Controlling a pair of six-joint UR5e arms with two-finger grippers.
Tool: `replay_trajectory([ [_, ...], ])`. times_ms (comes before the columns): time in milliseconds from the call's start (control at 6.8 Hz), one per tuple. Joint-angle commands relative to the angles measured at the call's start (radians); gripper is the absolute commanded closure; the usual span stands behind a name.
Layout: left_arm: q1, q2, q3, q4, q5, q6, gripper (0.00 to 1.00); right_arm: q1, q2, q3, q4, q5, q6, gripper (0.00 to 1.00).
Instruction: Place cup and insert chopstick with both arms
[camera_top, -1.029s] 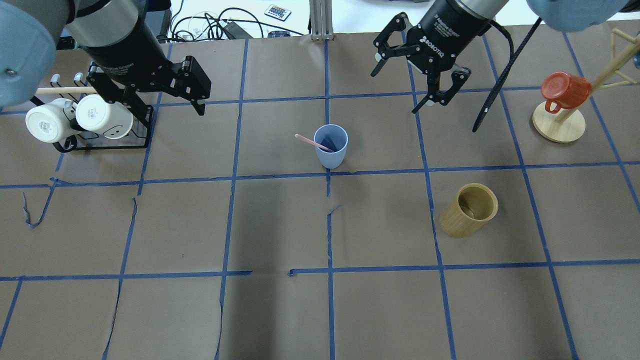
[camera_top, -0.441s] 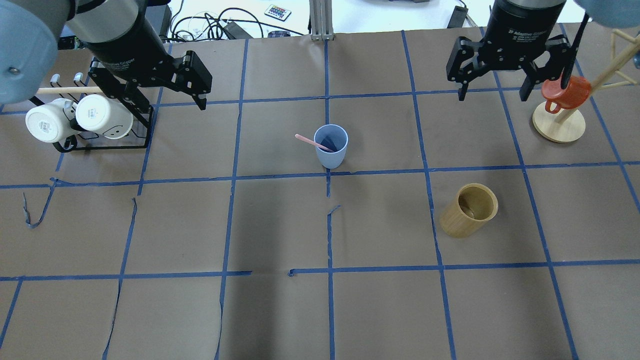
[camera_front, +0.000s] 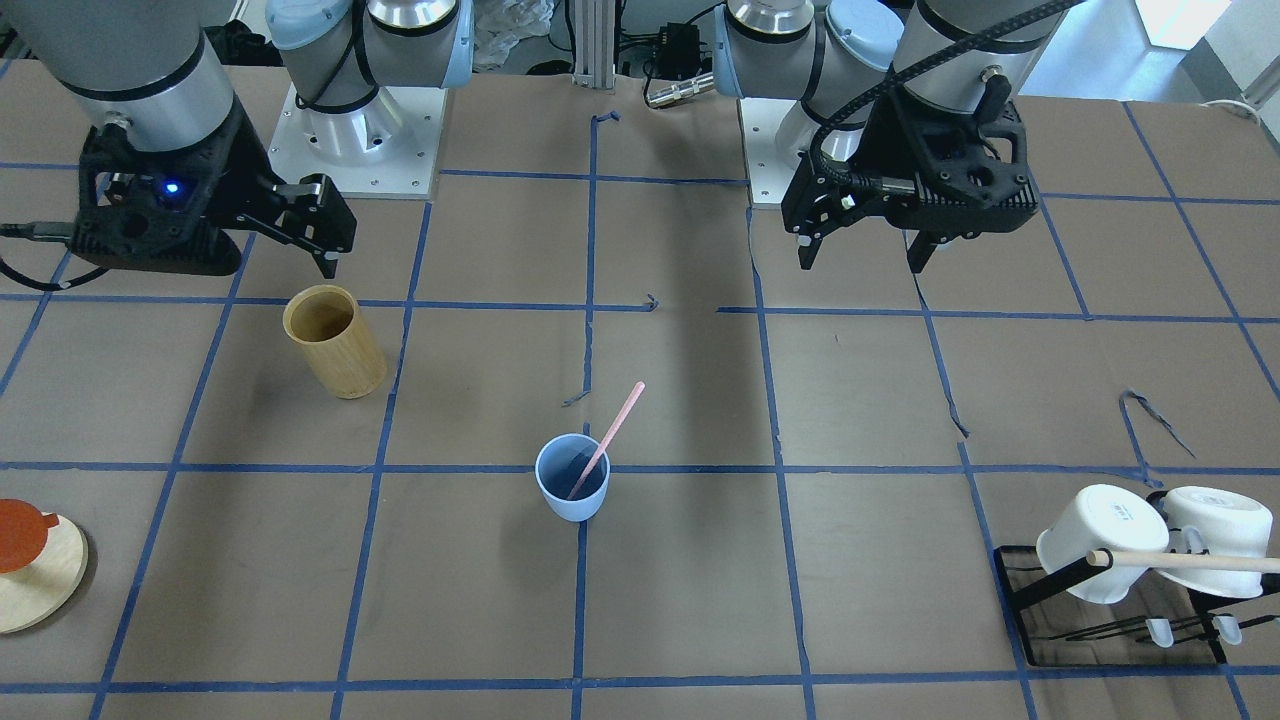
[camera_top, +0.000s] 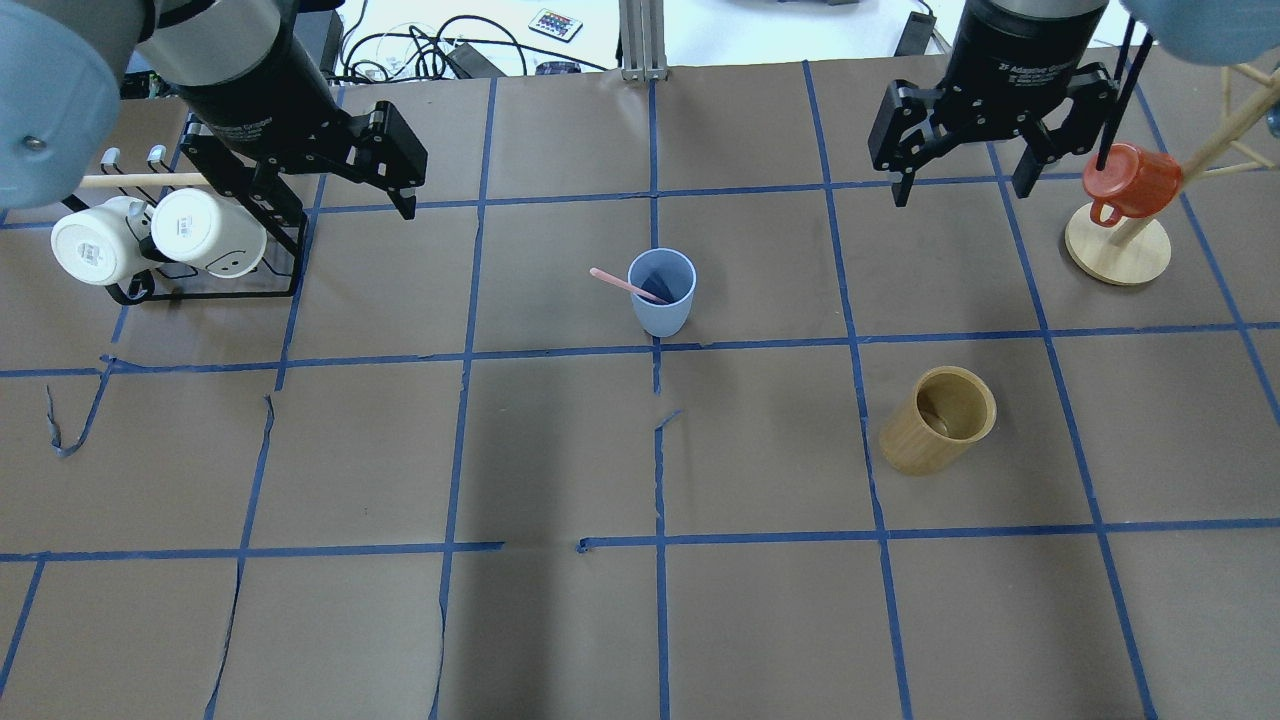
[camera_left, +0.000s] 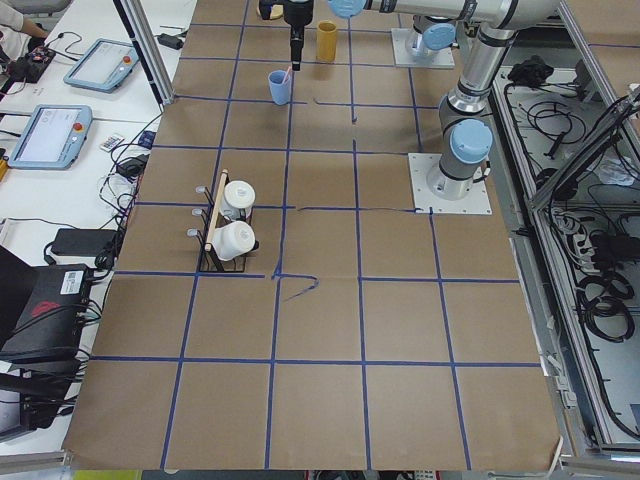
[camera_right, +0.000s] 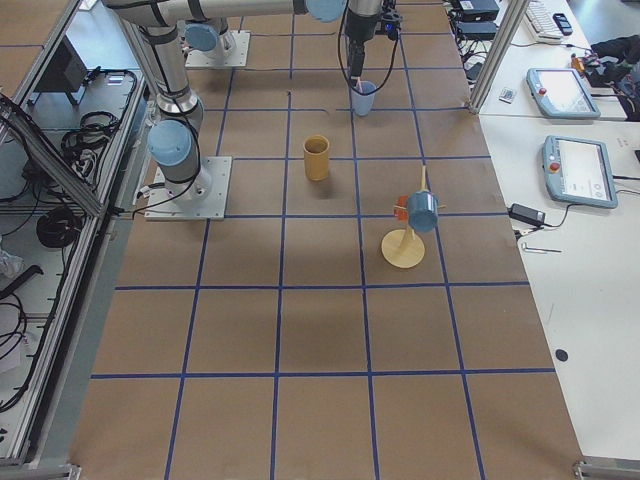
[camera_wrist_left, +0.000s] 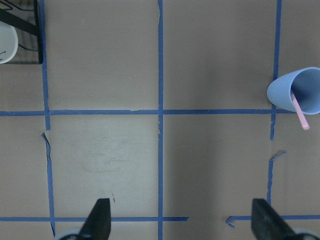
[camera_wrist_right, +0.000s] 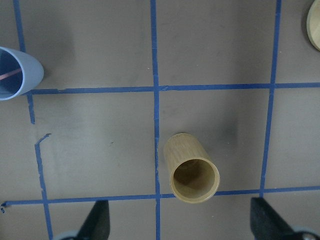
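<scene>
Both grippers hung empty, jaws spread wide: left gripper (camera_front: 860, 262), right gripper (camera_top: 958, 195). Blue cup (camera_top: 661, 292) stood upright out ahead of them and between the two, well apart from each, with the pink chopstick (camera_top: 625, 284) leaning inside. Task looked complete; the step in hand read as parking the arms. Advice: travel high, no sweep toward cup. Right gripper's hazards: wooden cup (camera_top: 938, 418) just ahead, red mug (camera_top: 1130, 178) well ahead to the right.
</scene>
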Motion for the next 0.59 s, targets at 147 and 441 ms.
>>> replay_trajectory([
  [147,-0.004,-0.001,0.001,0.001,0.001,0.0,0.0,0.021,-0.02,0.02,-0.004,0.033,-0.01,0.0],
  [441,-0.004,-0.002,0.001,0.001,0.0,-0.002,0.0,0.0,-0.028,0.029,-0.01,0.034,-0.005,0.01],
])
